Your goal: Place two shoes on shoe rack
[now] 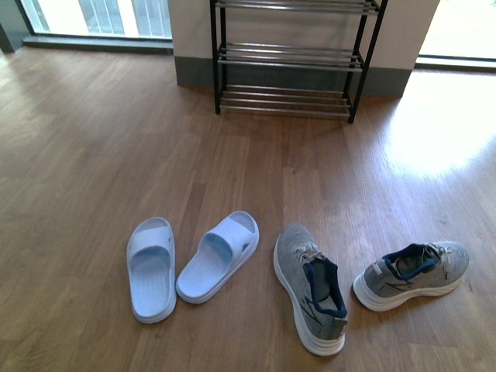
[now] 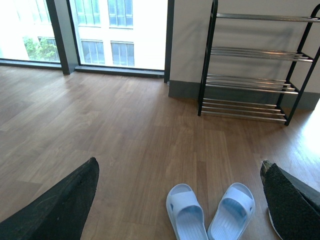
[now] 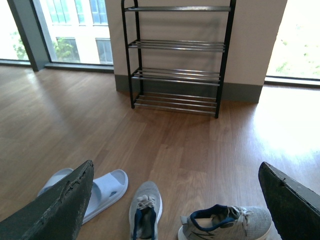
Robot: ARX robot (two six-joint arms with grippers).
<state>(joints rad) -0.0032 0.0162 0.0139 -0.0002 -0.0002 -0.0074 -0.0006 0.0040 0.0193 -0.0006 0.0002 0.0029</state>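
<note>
Both arms hang above the wooden floor (image 1: pixel 93 139) with nothing in hand. The right end effector (image 3: pixel 176 166) is wide open, its dark fingers (image 3: pixel 60 210) spread well apart. The left end effector (image 2: pixel 178 164) is spread just as wide and is empty too. Neither shoe is on the shoe rack (image 1: pixel 291 56) yet, so we judge the step in hand to be the reach for the first one.

Both grey shoes lie on the floor just ahead of the right end effector, within the span of its fingers. The lengthwise sneaker (image 1: pixel 310 291) points its toe toward the rack. The crosswise sneaker (image 1: pixel 415 273) lies apart from it, nearer the outer finger. The rack stands well beyond them, against the wall. Ahead of the left end effector we see only two pale slippers (image 1: pixel 218 256), which are not part of the task.

We would take the lengthwise sneaker first, with the right arm. One finger should slip into the navy-lined opening and the other go outside the side wall near the heel. The soft knit toe and the laces would likely fold or slip under a grip. We would lift it level, sole down, clear of its mate. On the rack, the sole should rest across several of the thin chrome bars, because a tilted shoe could drop between them.
</note>
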